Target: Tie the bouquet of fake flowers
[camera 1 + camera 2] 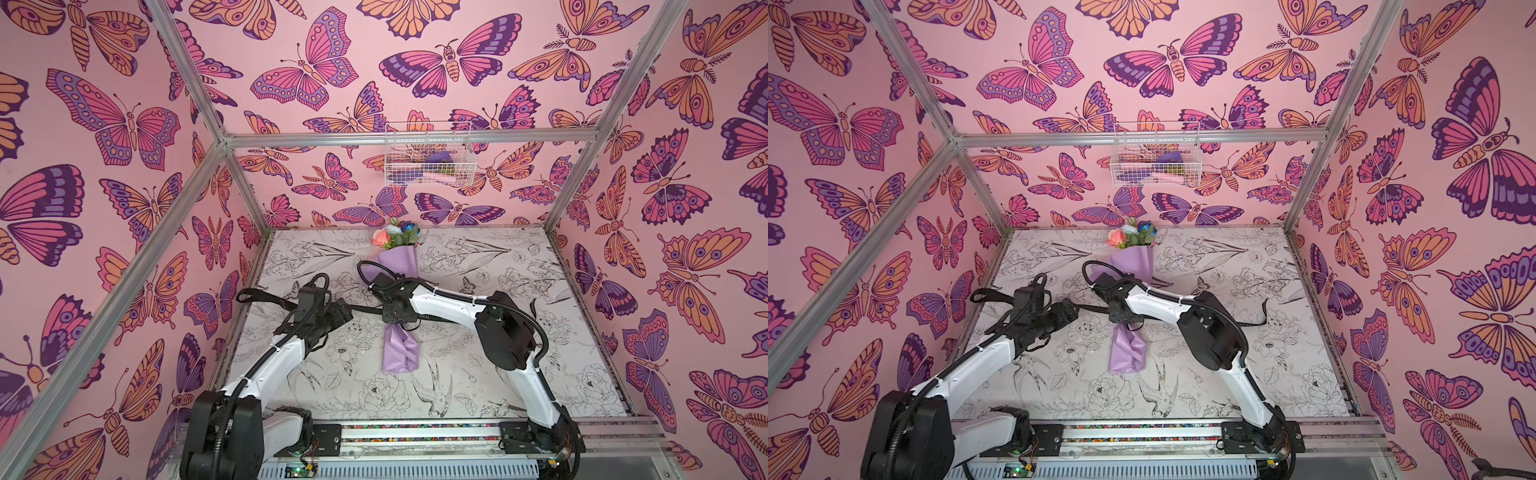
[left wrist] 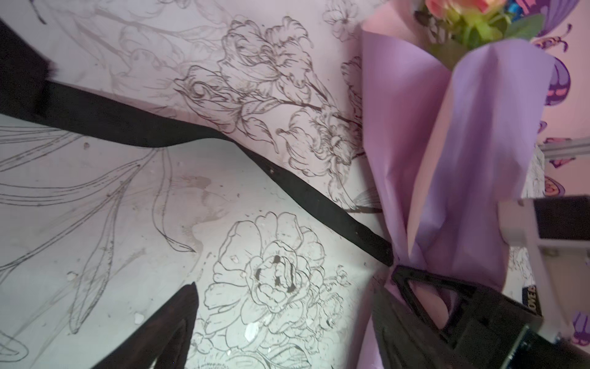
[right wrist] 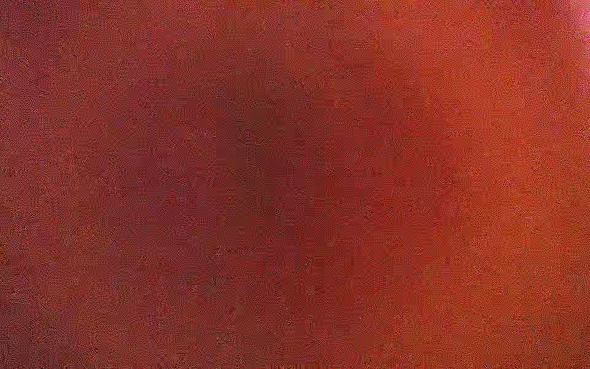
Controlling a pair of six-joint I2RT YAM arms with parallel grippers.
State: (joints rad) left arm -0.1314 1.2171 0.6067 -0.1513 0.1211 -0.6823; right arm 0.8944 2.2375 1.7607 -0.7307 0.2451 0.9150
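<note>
Here's the bouquet of fake flowers [image 1: 398, 258], lying along the middle of the counter [image 1: 519, 374] in its lilac paper. The blooms point toward the back wall and the crumpled tail of the wrap toward the robot, and both top views show it that way [image 1: 1133, 261]. The right end effector [image 1: 392, 319] is down on the narrow waist of the wrap, arm reaching in from the right, jaws closed tight. In the left wrist view one of its black fingers [image 2: 488, 316] sits against the lilac paper just where the black ribbon [image 2: 303, 188] meets the wrap. Whether it pinches ribbon, paper or both, I cannot tell. The right wrist view is a red-orange blur and gives nothing. Over to the left end effector [image 1: 343, 311]: it is low over the counter just left of the bouquet and apart from it, jaws spread wide with nothing gripped between them. The ribbon runs across the counter from the wrap's waist, passes one of the left fingers [image 2: 28, 64], and ends in a loop near the left wall.
</note>
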